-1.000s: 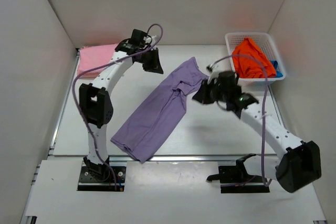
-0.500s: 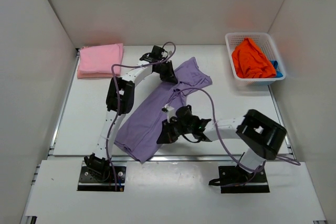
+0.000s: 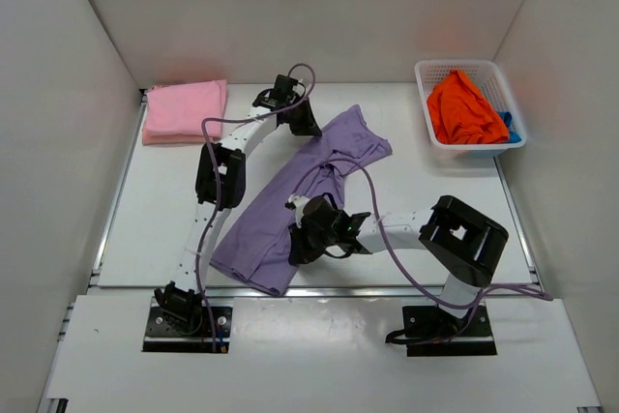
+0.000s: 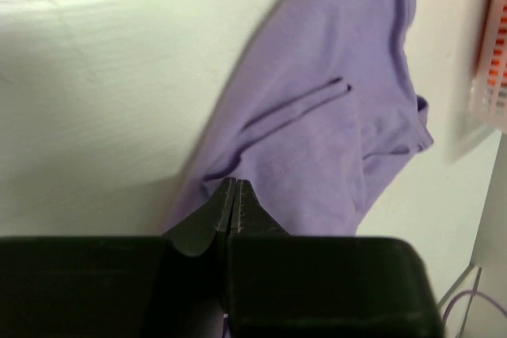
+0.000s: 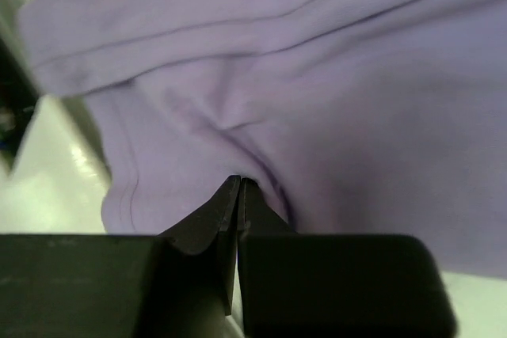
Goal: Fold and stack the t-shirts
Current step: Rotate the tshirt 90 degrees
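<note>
The lavender purple t-shirt [image 3: 259,231] lies spread diagonally across the middle of the table. My left gripper [image 3: 308,128] is at its far left edge, with its jaws shut on the hem [image 4: 235,181]. My right gripper [image 3: 296,247] is low over the shirt's near part, with its jaws shut on a pinch of purple cloth [image 5: 240,180]. The pink t-shirt [image 3: 184,111] lies folded at the far left. The orange t-shirt [image 3: 464,108] and a bit of the blue one [image 3: 511,129] are in the basket.
The white lattice basket [image 3: 432,73] stands at the far right corner. White walls close in the table on the left, back and right. The right arm's forearm and purple cable lie low across the table's near middle.
The right arm swung from beside the basket down to the shirt's near part and closed on it. The left gripper came from above the table's far side to the shirt's far edge.
</note>
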Motion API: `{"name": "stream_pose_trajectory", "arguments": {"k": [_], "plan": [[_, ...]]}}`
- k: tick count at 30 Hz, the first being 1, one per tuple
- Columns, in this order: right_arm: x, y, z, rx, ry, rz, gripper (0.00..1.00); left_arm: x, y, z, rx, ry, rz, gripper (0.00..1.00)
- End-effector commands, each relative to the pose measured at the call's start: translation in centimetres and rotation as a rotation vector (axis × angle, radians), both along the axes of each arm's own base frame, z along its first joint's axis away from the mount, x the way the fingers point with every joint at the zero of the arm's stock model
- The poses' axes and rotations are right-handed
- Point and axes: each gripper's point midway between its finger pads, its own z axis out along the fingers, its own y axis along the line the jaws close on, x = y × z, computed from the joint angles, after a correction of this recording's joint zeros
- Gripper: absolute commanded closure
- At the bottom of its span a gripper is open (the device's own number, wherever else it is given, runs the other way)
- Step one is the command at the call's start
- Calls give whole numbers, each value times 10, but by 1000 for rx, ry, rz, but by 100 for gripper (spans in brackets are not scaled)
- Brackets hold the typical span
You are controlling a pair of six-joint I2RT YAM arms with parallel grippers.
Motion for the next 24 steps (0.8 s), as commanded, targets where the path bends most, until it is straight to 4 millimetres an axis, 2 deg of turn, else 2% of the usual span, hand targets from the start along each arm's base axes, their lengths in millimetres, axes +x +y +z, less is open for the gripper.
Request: {"name": "stream_pose_trajectory", "arguments": {"k": [1,4,9,16,18,21,24], "plan": [[26,-49,-18,-246,-93,-66,100,21,6,21,-12,-66,73,100],[33,-61,-21,-332,-122,-60,100,24,-1,23,30,-103,76,100],[22,-74,-26,-362,-84,-22,100,21,-4,17,176,-174,51,100],[17,-86,-21,-374,-84,-15,100,19,8,8,372,-246,35,100],[18,-88,-20,-377,-85,-16,100,18,15,4,468,-276,27,100],[23,-91,-11,-371,-104,-29,100,18,36,-3,601,-287,55,100],[23,-93,-9,-360,-95,-38,100,20,61,-19,601,-213,83,100]]}}
